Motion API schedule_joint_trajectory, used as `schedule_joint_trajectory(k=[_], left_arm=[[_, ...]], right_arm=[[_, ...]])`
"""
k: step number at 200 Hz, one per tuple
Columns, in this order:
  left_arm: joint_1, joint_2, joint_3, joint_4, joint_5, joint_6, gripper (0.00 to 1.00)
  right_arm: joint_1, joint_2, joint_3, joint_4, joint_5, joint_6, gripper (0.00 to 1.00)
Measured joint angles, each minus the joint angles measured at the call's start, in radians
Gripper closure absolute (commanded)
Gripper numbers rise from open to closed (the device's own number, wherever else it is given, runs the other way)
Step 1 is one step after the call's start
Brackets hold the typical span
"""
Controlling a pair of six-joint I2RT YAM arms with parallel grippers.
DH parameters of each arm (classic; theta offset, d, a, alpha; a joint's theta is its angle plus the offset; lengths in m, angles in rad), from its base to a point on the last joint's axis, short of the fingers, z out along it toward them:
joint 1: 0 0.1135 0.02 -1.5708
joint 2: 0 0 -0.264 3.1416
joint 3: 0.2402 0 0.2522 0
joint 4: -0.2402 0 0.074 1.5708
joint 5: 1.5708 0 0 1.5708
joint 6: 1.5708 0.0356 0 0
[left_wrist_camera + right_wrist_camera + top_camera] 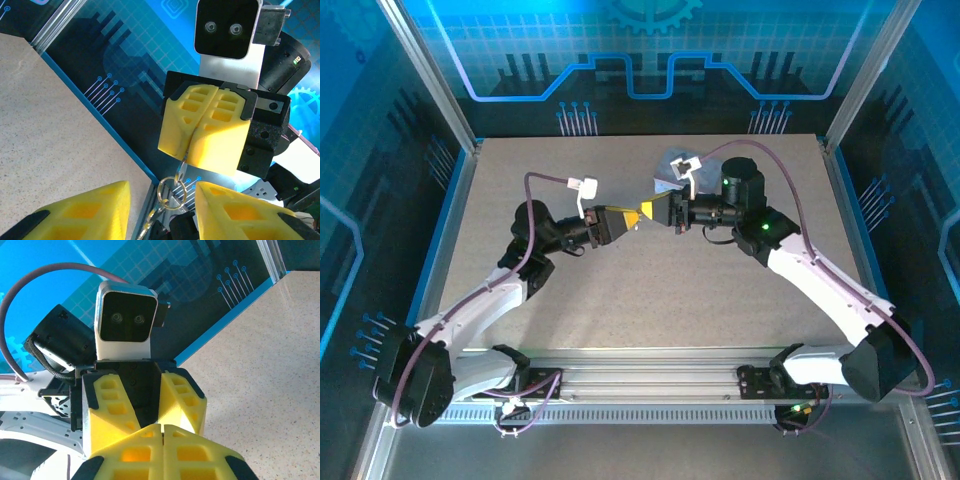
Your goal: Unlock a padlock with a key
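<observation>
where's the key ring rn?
Left wrist view, lower centre: the key ring hangs from the tips of the shut right gripper, in the gap between the left gripper's open fingers.

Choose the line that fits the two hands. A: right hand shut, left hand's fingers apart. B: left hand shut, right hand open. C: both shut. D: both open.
A: the right hand has its yellow fingers pressed together on a thin metal link, while the left hand has its fingers apart, a small ring seen between them.
</observation>
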Motion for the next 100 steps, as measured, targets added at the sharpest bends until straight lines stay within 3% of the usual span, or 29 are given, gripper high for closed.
schedule_joint_trajectory(k=[49,100], left_arm=[[-0.018,0.01,0.002,0.015,-0.001,-0.008,0.67],[-0.018,0.011,0.002,0.026,-0.004,-0.025,0.8]], right_arm=[[0.0,0.01,0.0,0.01,0.0,0.006,1.0],[0.001,0.01,-0.002,0.01,0.0,0.006,1.0]])
